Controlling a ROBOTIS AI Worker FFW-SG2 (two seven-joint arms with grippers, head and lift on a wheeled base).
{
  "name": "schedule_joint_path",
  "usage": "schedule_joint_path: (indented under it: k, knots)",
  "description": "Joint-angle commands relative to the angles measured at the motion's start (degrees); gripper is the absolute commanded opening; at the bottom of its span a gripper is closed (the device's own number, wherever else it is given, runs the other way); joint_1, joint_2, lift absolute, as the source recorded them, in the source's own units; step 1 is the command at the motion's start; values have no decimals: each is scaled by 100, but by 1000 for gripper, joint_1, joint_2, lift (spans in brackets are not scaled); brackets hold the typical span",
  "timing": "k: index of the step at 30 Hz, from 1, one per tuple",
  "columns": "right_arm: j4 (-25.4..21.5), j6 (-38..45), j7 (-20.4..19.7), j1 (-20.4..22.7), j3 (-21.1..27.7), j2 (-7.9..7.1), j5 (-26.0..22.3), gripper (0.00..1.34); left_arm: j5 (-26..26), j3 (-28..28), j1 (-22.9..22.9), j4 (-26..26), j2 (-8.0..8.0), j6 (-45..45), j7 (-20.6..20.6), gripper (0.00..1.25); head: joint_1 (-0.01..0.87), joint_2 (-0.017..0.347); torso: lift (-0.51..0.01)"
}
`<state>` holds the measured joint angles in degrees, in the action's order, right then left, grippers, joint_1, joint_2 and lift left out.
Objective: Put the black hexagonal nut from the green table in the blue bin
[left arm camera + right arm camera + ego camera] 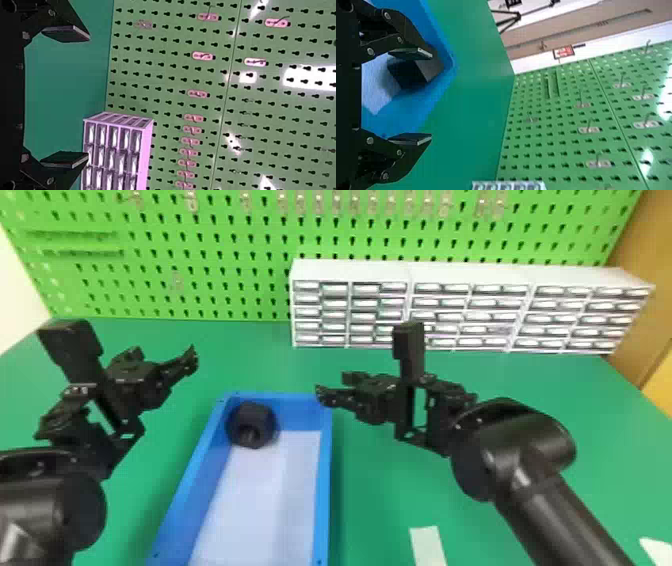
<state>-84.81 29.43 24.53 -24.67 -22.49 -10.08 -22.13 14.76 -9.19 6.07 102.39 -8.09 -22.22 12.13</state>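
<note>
In the head view the black hexagonal nut lies inside the blue bin, at its far left corner. My left gripper is held above the table, left of the bin. My right gripper stands over the bin's far right corner, apart from the nut. In the left wrist view my left gripper has its fingers wide apart with nothing between them. The right wrist view shows the nut in the bin, beyond my right gripper, which is open and holds nothing.
The green table runs back to a green pegboard with hooks. A white drawer cabinet stands at the back right. A pale strip lies near the front, right of the bin.
</note>
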Motion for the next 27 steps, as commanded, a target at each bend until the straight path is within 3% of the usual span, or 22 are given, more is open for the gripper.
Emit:
schedule_joint_path:
  k: [1, 6, 13, 27]
  knots:
    - [-141, -33, -1, 147, 360, 6, 358, 804, 0, -4, 0, 0, 0, -2, 0, 1026, 666, 32, -100]
    - [-431, -33, -1, 366, 861, 24, 895, 805, 0, -4, -9, 0, 0, -2, 0, 1026, 666, 32, -100]
    - [-686, -69, -1, 630, 1485, 32, 1272, 807, 9, -12, -9, 0, -9, -2, 0, 1026, 666, 32, -100]
    - [-1258, -455, -1, 1360, 2759, 235, 1984, 808, 18, -48, -35, 18, 0, 7, 0, 1026, 666, 32, -100]
